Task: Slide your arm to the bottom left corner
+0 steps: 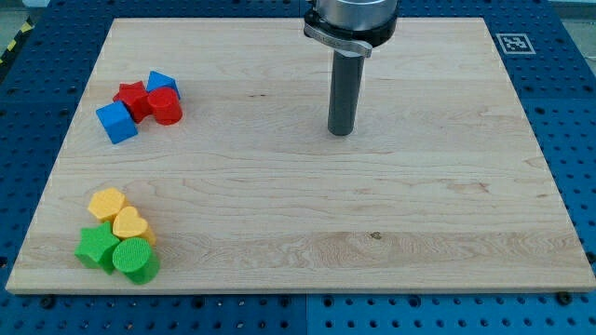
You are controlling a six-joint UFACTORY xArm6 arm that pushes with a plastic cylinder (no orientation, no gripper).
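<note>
My tip (341, 132) rests on the wooden board (307, 242) a little right of centre, in the upper half of the view, with no block near it. At the bottom left sit a yellow hexagon-like block (107, 202), a yellow heart (129, 224), a green star (95, 247) and a green round block (136, 260), packed together. At the upper left sit a red star (131, 98), a red cylinder (167, 106), a blue cube (116, 122) and a smaller blue block (161, 83), also packed together. Both clusters lie far to the left of my tip.
The board lies on a blue perforated table (568, 140). A black-and-white marker tag (513, 43) sits at the board's top right corner. The arm's metal flange (351, 23) enters from the view's top.
</note>
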